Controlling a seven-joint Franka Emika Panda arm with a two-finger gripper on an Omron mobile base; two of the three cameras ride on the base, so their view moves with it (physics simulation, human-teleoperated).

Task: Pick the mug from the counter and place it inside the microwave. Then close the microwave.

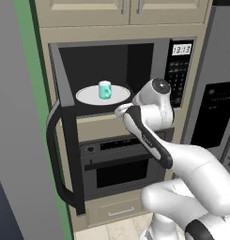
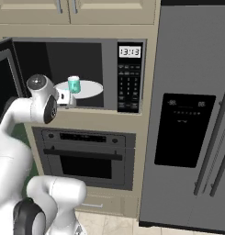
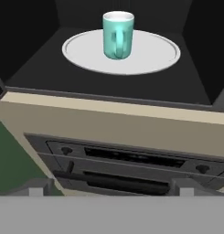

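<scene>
**Teal mug set down, door not yet closed**

White arm's gripper point(image 2: 67, 97) hangs just outside the cavity, jaws spread wide and holding nothing, so it is free for the door. Beyond it, the mug point(image 3: 118, 35) stands upright on the turntable point(image 3: 150, 55) inside the microwave point(image 1: 182, 70). Its door point(image 1: 65, 140) is swung open to the left, likely the next thing to push.

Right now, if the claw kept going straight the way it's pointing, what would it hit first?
Probably the beige panel under the microwave, not the mug, which sits higher; depth is unclear.
</scene>
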